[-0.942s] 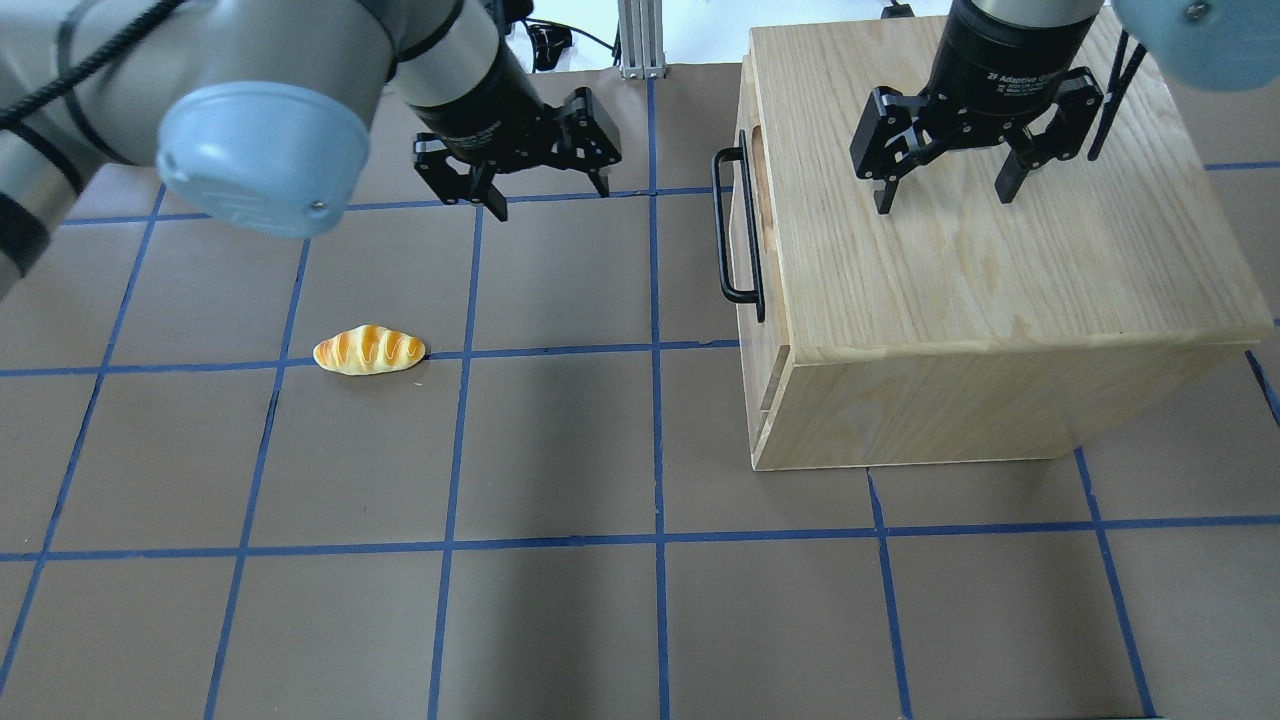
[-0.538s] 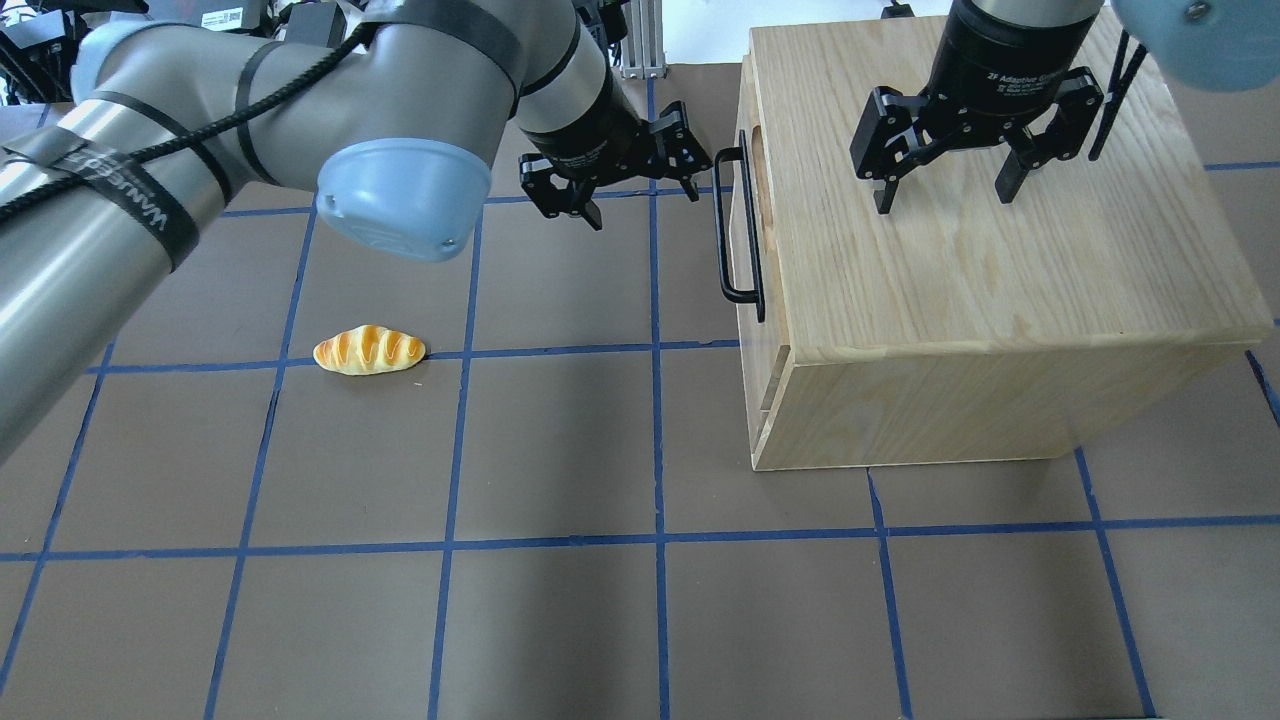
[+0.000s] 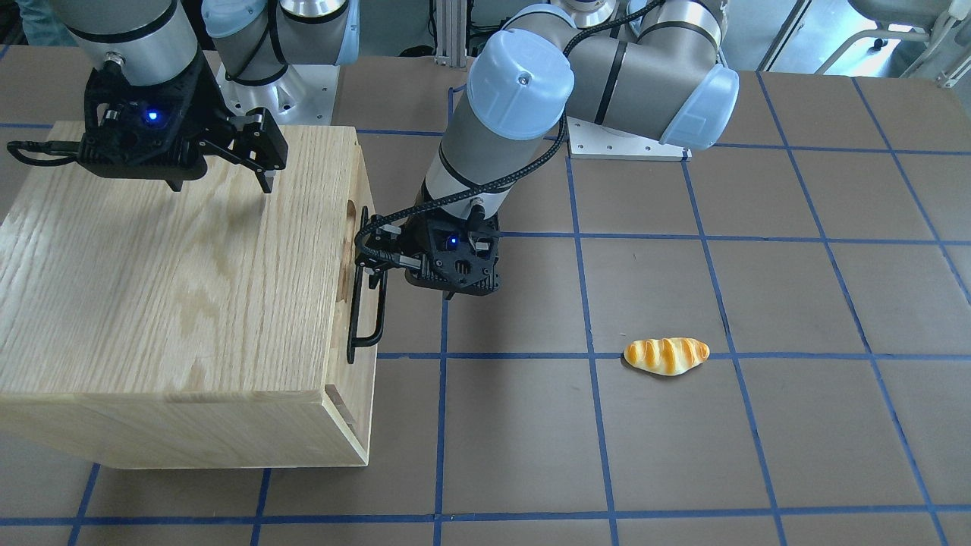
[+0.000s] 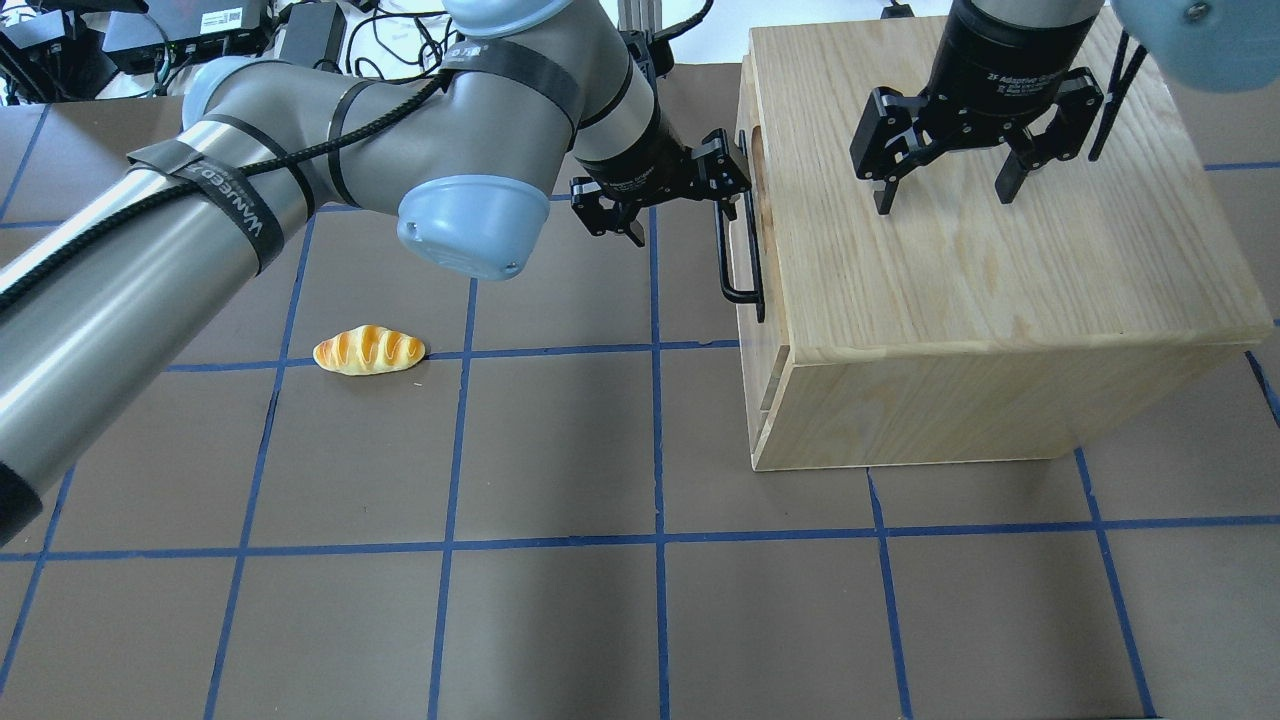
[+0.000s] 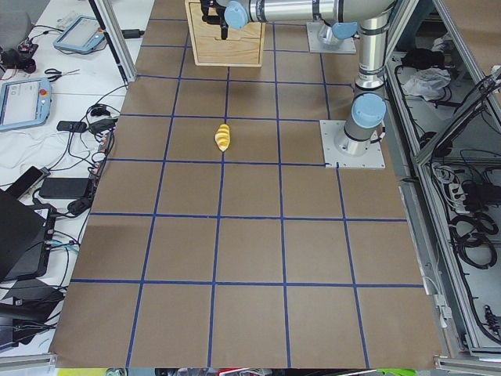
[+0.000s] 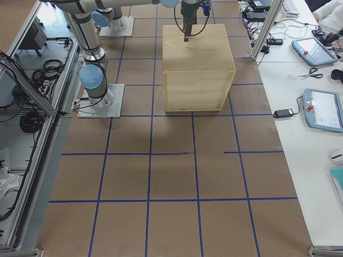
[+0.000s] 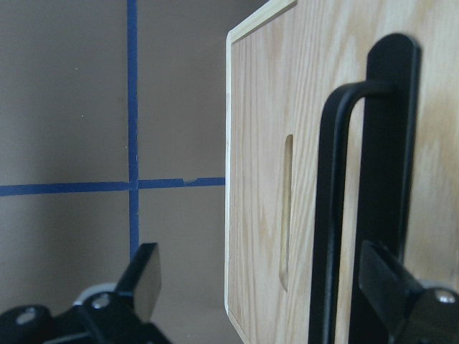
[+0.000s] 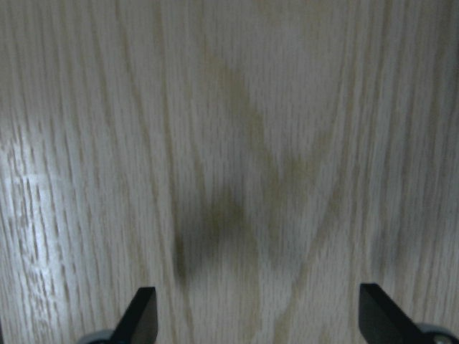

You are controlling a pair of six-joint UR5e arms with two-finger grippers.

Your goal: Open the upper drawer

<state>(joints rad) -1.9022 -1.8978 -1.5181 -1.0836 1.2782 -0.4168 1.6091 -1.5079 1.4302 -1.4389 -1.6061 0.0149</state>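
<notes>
The upper drawer (image 7: 308,179) is set at the top of the cabinet (image 4: 1000,300), which is placed on the right half of the table (image 4: 560,620), close to its far edge. The drawer is seated fully in, its front in line with the cabinet's front. That front is turned to the left. The drawer's long axis and that of its black handle (image 4: 723,240) are laid level and run from near to far along the cabinet's left edge. The handle is stood off a little from the panel.

To the left of the front, bare brown table crossed by blue tape is seen as far as the bread roll (image 4: 370,350), which is laid well apart from the cabinet. The space above this stretch is crossed by the left arm, reached in from the left.

The left gripper (image 4: 690,212) is held at the handle with its jaws spread apart and nothing clamped. In the left wrist view the handle's bar is framed between the two fingers (image 7: 147,283), close to the one on the drawer side. Whether the bar is touched cannot be told.

The right gripper (image 4: 945,200) is held just above the cabinet's top, toward its left part, with its jaws likewise apart and nothing gripped.
</notes>
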